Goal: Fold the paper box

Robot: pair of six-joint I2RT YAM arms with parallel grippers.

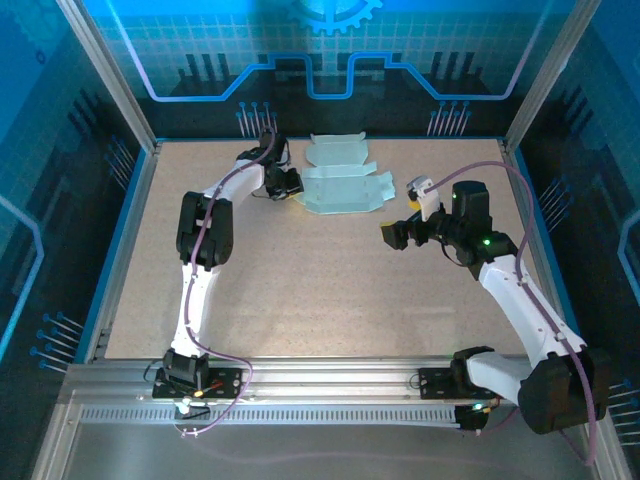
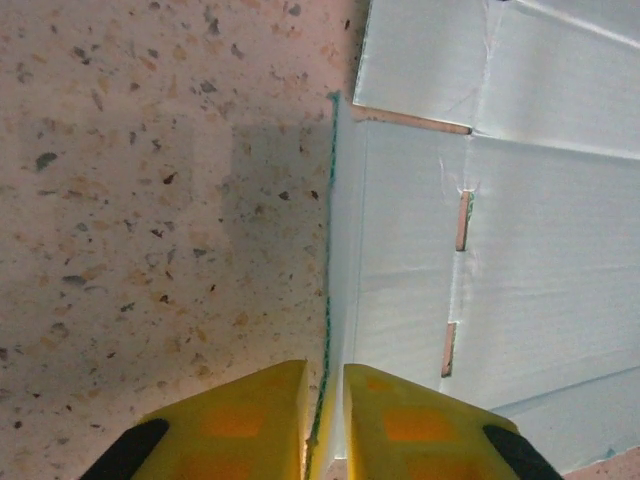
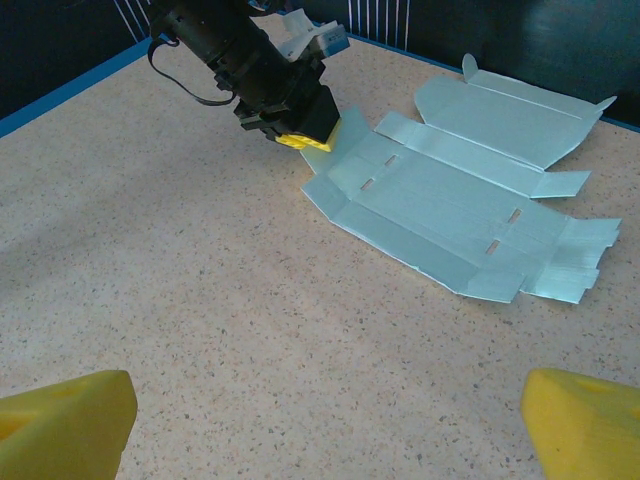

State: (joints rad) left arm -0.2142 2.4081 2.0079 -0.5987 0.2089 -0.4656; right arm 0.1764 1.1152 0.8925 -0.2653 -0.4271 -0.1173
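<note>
Yellow fingertips [image 2: 235, 420] of the left tool [image 2: 325, 425] sit closest to the lens, pressed almost together on the thin left edge of the paper box [image 2: 520, 250], with the card standing up in the narrow gap between them. The paper box is a pale cut-out sheet, not yet folded into shape, lying toward the far middle of the table [image 1: 300, 300]. Seen from the right wrist, its pinched side flap tilts up while the slotted main panels lie flat. Another pale panel [image 3: 510, 115] with rounded tabs lies just beyond it; I cannot tell whether the two are joined. The right tool [image 3: 320, 430] is spread wide with nothing in it, near the sheet's right end but apart from it. The step in hand looks like drawing and turning the still-flat sheet toward the front by this side flap. To do it well, the left tool should keep its pinch and pull the sheet along the table toward the front, not lift it, since so light a sheet would likely buckle. Pressing the right tool down on the middle panel would probably steady the sheet later, once folding starts.
</note>
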